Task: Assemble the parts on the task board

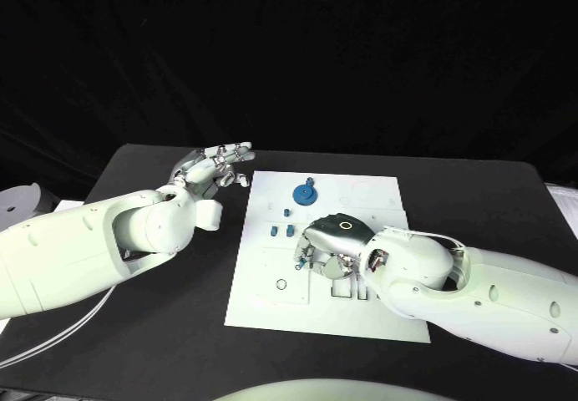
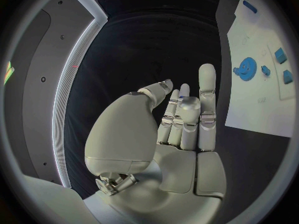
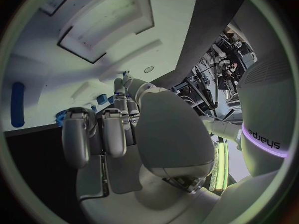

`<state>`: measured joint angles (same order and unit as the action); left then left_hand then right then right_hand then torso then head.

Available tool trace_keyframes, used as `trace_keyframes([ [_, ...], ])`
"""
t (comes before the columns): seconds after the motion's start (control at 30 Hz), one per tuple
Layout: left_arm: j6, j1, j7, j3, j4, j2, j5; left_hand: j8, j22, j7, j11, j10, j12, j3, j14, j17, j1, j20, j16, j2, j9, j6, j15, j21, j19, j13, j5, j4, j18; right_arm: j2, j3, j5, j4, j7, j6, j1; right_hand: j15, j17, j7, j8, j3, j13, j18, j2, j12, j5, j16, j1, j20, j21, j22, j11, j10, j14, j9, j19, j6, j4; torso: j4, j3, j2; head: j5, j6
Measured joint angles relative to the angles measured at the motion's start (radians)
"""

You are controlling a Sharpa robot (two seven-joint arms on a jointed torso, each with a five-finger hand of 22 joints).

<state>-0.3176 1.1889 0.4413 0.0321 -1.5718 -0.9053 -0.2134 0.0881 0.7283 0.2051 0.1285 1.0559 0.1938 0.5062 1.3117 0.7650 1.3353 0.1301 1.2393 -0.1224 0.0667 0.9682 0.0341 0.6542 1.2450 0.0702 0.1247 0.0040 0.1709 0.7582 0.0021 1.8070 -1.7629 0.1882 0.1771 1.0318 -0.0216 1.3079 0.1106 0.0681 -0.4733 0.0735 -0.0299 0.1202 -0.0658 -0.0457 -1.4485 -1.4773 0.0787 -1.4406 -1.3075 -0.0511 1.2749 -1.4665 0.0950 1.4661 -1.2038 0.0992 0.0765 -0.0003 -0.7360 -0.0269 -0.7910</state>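
The white task board lies in the middle of the black table. A blue gear lies near its far edge, with small blue parts just below it. My right hand hangs over the board's middle with fingers pointing down. Thumb and a finger pinch a small blue part, and the other fingers are curled in. My left hand is raised off the board's far left corner, fingers apart and holding nothing. The left wrist view shows that hand beside the blue gear.
An oblong blue piece lies on the board away from the gear, also seen as the oblong blue piece. Rectangular recesses are sunk into the board's near part, beside my right forearm. Black table surrounds the board.
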Motion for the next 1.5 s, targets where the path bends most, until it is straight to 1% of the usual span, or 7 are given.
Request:
trace_keyframes([
  [0.77, 0.003, 0.000, -0.002, 0.000, 0.000, -0.002, 0.000, 0.000, 0.000, 0.004, 0.004, -0.003, 0.000, 0.003, 0.000, 0.000, 0.000, 0.000, 0.000, 0.000, 0.000, -0.004, 0.000, 0.000, 0.000, 0.000, 0.000, -0.003, 0.000, -0.026, -0.005, 0.000, 0.022, -0.002, -0.020, -0.002, 0.000, 0.000, 0.004, 0.000, 0.000, -0.002, 0.000, -0.004, 0.000, 0.002, 0.000, 0.007, 0.000, 0.000, 0.000, -0.002, 0.002, 0.000, 0.001, 0.000, 0.003, 0.000, 0.0003, 0.0000, 0.000, -0.006, -0.002],
  [0.93, 0.003, 0.000, -0.003, 0.000, 0.000, -0.002, 0.000, 0.000, 0.000, 0.004, 0.004, -0.003, 0.000, 0.003, 0.000, 0.000, 0.000, 0.000, 0.000, 0.000, 0.000, -0.004, 0.000, 0.000, 0.000, 0.000, 0.000, -0.003, 0.000, -0.033, -0.005, 0.003, 0.026, 0.004, -0.033, -0.002, 0.000, 0.000, 0.004, 0.000, 0.004, -0.007, 0.000, 0.005, 0.000, 0.002, 0.000, 0.021, 0.000, 0.001, 0.000, -0.008, -0.007, 0.000, 0.001, 0.000, 0.004, -0.004, 0.0004, 0.0000, 0.000, -0.006, -0.001],
  [1.07, 0.003, 0.000, -0.003, 0.000, 0.002, -0.002, 0.000, 0.000, 0.000, 0.004, 0.004, -0.003, 0.000, 0.003, 0.000, 0.000, 0.000, 0.000, 0.000, 0.000, 0.000, -0.004, 0.000, 0.000, 0.000, 0.000, 0.000, -0.003, 0.000, -0.037, -0.006, 0.005, 0.028, 0.010, -0.041, -0.002, 0.008, 0.000, 0.019, -0.003, 0.017, -0.013, -0.008, 0.016, 0.006, 0.002, 0.011, 0.057, 0.001, 0.022, 0.000, -0.018, -0.063, 0.000, -0.003, -0.001, 0.040, 0.000, 0.0003, 0.0000, 0.001, -0.006, 0.003],
  [1.13, 0.003, 0.000, -0.003, 0.000, 0.002, -0.002, 0.000, 0.000, 0.000, 0.004, 0.004, -0.003, 0.000, 0.003, 0.000, 0.000, 0.000, 0.000, 0.000, 0.000, 0.000, -0.004, 0.000, 0.000, 0.000, 0.000, 0.000, -0.003, 0.000, -0.037, -0.006, 0.006, 0.028, 0.011, -0.041, -0.001, 0.021, 0.000, 0.025, -0.005, 0.030, -0.011, -0.017, 0.027, 0.005, 0.001, 0.027, 0.079, 0.016, 0.052, 0.002, -0.029, -0.118, 0.001, -0.016, -0.016, 0.083, 0.004, 0.0003, 0.0000, 0.001, -0.005, 0.004],
  [1.27, 0.004, 0.000, -0.004, 0.000, 0.002, -0.002, 0.000, 0.000, 0.000, 0.004, 0.004, -0.003, 0.000, 0.003, 0.000, 0.000, 0.000, 0.000, 0.000, 0.000, 0.000, -0.004, 0.000, 0.000, 0.000, 0.000, 0.000, -0.003, 0.000, -0.038, -0.006, 0.007, 0.031, 0.013, -0.035, -0.001, 0.038, 0.000, 0.016, -0.005, 0.077, -0.013, -0.032, 0.042, 0.005, -0.003, 0.035, 0.084, 0.039, 0.090, 0.037, -0.061, -0.254, 0.001, -0.029, -0.039, 0.149, -0.001, 0.0002, 0.0000, 0.001, -0.004, 0.004],
  [1.33, 0.004, 0.000, -0.004, 0.000, 0.003, -0.002, 0.000, 0.000, 0.000, 0.004, 0.004, -0.003, 0.000, 0.003, 0.000, 0.000, 0.000, 0.000, 0.000, 0.000, 0.000, -0.004, 0.000, 0.000, 0.000, 0.000, 0.000, -0.003, 0.000, -0.036, -0.007, 0.008, 0.032, 0.014, -0.029, -0.001, 0.041, 0.000, 0.008, -0.005, 0.087, -0.012, -0.032, 0.042, 0.001, -0.003, 0.035, 0.084, 0.040, 0.093, 0.043, -0.063, -0.262, -0.002, -0.029, -0.040, 0.156, -0.003, 0.0002, 0.0000, 0.001, -0.004, 0.004],
  [1.5, 0.005, 0.000, -0.006, 0.000, 0.003, -0.001, 0.000, 0.000, 0.000, 0.004, 0.004, -0.003, 0.000, 0.003, 0.000, 0.000, 0.000, 0.000, 0.000, 0.000, 0.000, -0.004, 0.000, 0.000, 0.000, 0.000, 0.000, -0.003, 0.000, -0.028, -0.009, 0.009, 0.030, 0.015, -0.010, -0.003, 0.041, 0.000, 0.007, -0.005, 0.091, -0.005, -0.032, 0.042, -0.025, -0.003, 0.048, 0.083, 0.040, 0.093, 0.043, -0.058, -0.248, -0.002, -0.028, -0.040, 0.157, -0.008, 0.0002, 0.0004, 0.001, -0.003, 0.006],
])
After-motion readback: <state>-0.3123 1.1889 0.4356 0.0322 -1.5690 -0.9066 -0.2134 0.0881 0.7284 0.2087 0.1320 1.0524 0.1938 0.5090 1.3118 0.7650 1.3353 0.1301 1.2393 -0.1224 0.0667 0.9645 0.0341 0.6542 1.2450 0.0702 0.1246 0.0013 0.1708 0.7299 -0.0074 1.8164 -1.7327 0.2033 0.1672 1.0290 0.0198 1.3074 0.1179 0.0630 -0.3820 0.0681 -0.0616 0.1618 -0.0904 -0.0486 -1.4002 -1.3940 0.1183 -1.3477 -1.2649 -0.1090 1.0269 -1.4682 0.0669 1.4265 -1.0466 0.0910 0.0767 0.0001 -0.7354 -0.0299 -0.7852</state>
